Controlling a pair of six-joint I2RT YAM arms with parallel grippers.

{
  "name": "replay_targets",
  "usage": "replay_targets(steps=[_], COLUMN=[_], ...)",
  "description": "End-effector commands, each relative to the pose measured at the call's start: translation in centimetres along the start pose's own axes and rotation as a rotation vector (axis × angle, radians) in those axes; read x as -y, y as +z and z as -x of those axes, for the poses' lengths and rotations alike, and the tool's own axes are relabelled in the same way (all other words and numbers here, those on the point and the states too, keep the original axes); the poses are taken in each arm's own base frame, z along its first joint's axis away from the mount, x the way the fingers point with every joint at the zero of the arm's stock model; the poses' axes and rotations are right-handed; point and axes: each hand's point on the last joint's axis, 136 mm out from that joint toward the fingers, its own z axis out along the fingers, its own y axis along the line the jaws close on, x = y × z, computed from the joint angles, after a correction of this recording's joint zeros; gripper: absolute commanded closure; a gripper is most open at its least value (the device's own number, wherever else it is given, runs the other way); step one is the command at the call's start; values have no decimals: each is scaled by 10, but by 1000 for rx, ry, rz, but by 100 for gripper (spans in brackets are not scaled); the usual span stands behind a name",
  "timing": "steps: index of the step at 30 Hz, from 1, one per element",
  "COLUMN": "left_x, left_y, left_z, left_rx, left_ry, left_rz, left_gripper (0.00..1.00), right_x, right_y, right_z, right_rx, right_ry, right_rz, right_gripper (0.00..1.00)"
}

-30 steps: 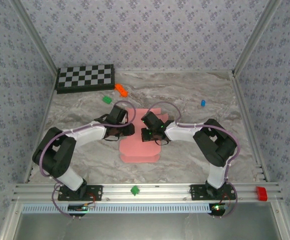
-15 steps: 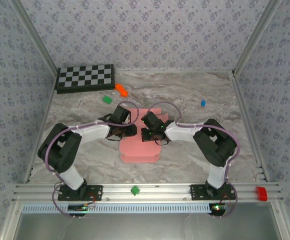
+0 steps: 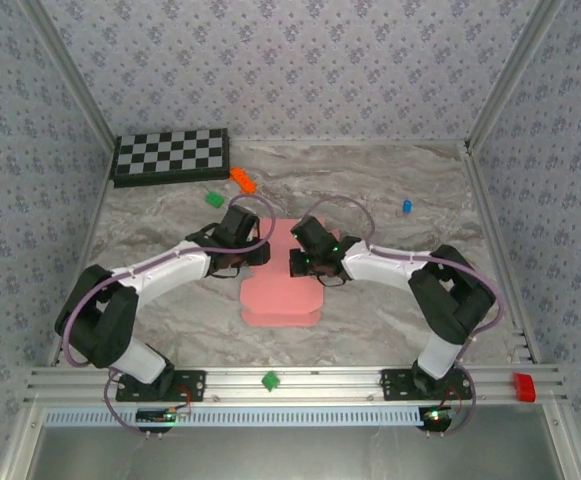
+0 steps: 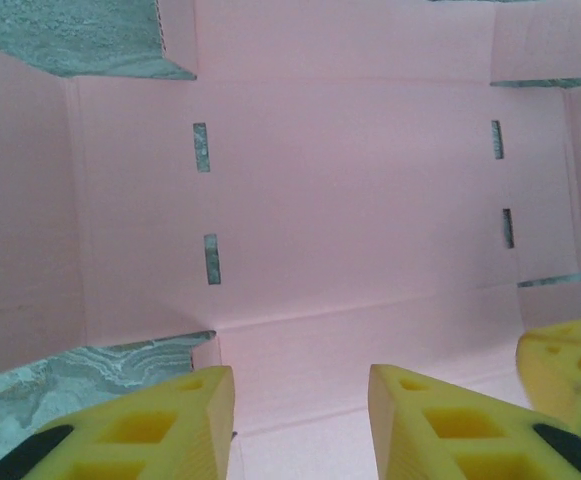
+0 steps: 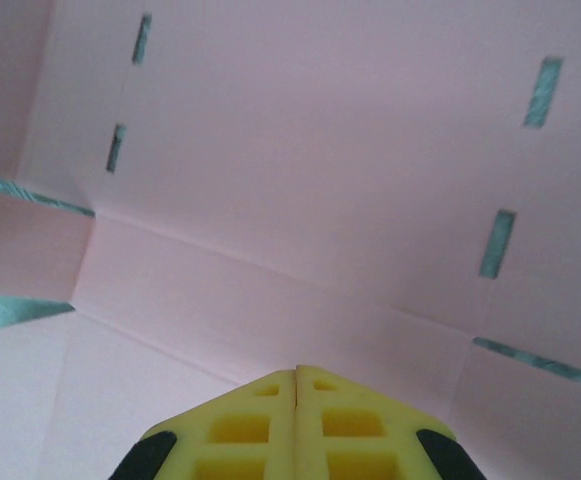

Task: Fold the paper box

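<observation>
The paper box is a flat pink die-cut sheet with slots and flaps, lying in the middle of the marble table. Both arms reach over its far half. My left gripper hovers at the sheet's left far part. In the left wrist view its yellow fingers stand apart over the pink card with nothing between them. My right gripper is at the sheet's middle far part. In the right wrist view it is shut with its tips together, pointing down at the creased card.
A checkerboard lies at the far left. An orange brick and a green piece sit just beyond the left gripper, and a small blue piece lies far right. On the near rail are a green piece and a red block.
Both arms have shifted their elbows outward, and the grippers edged slightly toward the far side of the sheet. The left fingers have narrowed a little. The sheet has not visibly moved.
</observation>
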Motion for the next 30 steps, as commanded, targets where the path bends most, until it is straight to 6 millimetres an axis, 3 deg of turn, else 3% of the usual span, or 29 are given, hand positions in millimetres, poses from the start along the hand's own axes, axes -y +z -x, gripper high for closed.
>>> replay_targets(steps=[1,9,11,17,24,30], left_x=[6,9,8,10,-4,-24], left_y=[-11,3,7,17,34,43], left_z=[-7,-44,-51,-69,-87,-92], left_rx=[-20,-115,-131,-187,-248,-262], left_ry=[37,16,8,-17,-27,0], left_rz=[13,-20,-20,-51,8,115], left_gripper=[66,100,100,100,100,100], right_x=[5,18,16,24,40,55], right_y=[-3,17,22,42,54,47], right_z=[16,35,46,46,32,16], right_rx=[-4,-71,-68,-114,-156,-168], right_ry=[-13,-74,-74,-58,-26,-2], right_rz=[11,24,42,39,-9,-60], right_gripper=[98,100,100,100,100,100])
